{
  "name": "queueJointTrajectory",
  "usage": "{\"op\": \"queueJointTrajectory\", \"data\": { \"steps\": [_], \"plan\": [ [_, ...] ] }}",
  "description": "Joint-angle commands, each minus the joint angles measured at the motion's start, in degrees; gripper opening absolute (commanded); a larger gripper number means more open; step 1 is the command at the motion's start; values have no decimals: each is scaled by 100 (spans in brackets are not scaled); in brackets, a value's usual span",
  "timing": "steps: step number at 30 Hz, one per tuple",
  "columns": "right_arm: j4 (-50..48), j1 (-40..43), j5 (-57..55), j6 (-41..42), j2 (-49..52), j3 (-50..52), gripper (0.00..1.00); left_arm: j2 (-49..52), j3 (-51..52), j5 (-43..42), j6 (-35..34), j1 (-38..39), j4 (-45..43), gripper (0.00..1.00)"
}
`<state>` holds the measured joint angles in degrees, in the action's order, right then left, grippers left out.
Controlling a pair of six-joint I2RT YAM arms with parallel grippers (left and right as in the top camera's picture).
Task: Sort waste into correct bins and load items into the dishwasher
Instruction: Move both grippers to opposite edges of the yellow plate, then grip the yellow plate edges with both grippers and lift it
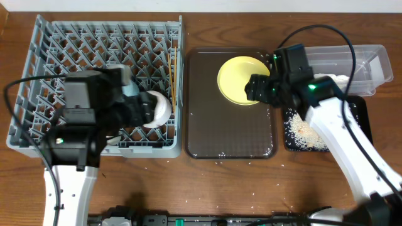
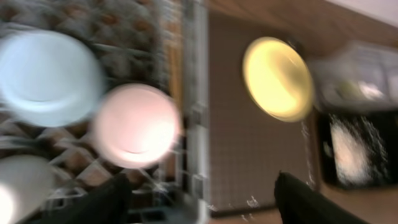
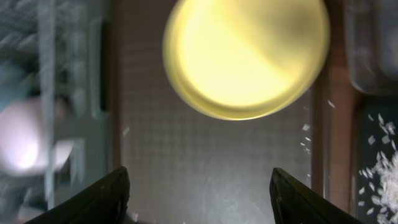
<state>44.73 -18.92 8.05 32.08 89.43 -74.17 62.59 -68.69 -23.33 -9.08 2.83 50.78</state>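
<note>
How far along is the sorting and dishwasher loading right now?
Mostly done, by the look of it. The chopsticks and white bowl sit in the grey rack, and rice scraps lie in the black tray. Both grippers, left and right, are open and empty. The yellow plate remains on the brown tray.

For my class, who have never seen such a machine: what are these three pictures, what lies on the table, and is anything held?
Two robot arms work at a wooden table. One picture looks down from above; the other two come from cameras on each wrist and are blurred.

From above: the grey dish rack on the left holds bowls and chopsticks. The brown tray carries the yellow plate. On the right sit the clear tub and the black tray with rice scraps.

The left hand and right hand each show two dark fingers spread apart with nothing between them: both are open and empty.
</note>
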Motion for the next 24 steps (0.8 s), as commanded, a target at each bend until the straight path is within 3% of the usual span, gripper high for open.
{"op": "queueJointTrajectory", "data": {
  "steps": [1, 10, 12, 15, 16, 20, 24],
  "plan": [
    [-184, 9, -439, 1281, 745, -7, 73, 72, -94, -345, 2, 549, 11, 81],
    [-750, 11, -511, 2203, 2251, -7, 65, 203, -94, -348, 0, 1204, -74, 83],
    [-903, 9, -492, 2277, 2490, -7, 49, 219, -92, -345, 2, 1204, -142, 83],
    [-789, 9, -365, 2203, 2535, -7, 9, 284, -92, -343, 0, 1204, -361, 83],
    [-772, 9, -365, 2127, 2514, -7, 4, 304, -92, -343, -2, 1204, -415, 83],
    [-605, 111, -372, 1622, 2234, -7, 1, 494, -92, -343, -348, 1204, -710, 85],
    [-337, 551, -50, 321, 1421, -7, 1, 920, -92, -348, -614, 1204, -831, 87]
  ]
}}
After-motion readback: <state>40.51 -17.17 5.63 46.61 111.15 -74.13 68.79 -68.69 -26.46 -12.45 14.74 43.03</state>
